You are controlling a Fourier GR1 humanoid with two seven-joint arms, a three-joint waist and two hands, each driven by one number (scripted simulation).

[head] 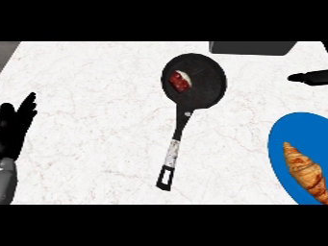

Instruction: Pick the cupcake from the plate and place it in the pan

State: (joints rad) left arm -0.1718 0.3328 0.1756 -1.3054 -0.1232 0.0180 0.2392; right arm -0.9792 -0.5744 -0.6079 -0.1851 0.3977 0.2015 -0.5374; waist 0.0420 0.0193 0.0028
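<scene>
While no brand, label or writing can be read anywhere in the head view, the containers are plain enough. On the white marbled desk (88, 96) a black pan (203, 89) lies a little above the middle, its round bowl toward 12 o'clock and its long handle running down toward 6 o'clock, ending in a black grip with a pale band along it. Inside the bowl, on its 9 o'clock side, sits the cupcake (180, 80), a small dark red thing with a pale top, tipped on its side. At 4 o'clock a blue plate (294, 139) is cut by the right edge; on it lies a golden brown croissant (307, 173), pointing from 12 toward 5 o'clock. The cupcake and the plate are well apart.

At 8 o'clock the left hand (10, 132) rests near the left edge, fingers straight and pointing up, holding nothing. At 2 o'clock the right hand (319, 77) shows only partly at the right edge, a dark finger pointing toward the pan; whether its fingers are spread or curled I cannot tell. A dark grey object (251, 47) sits at the top edge, at 1 o'clock.
</scene>
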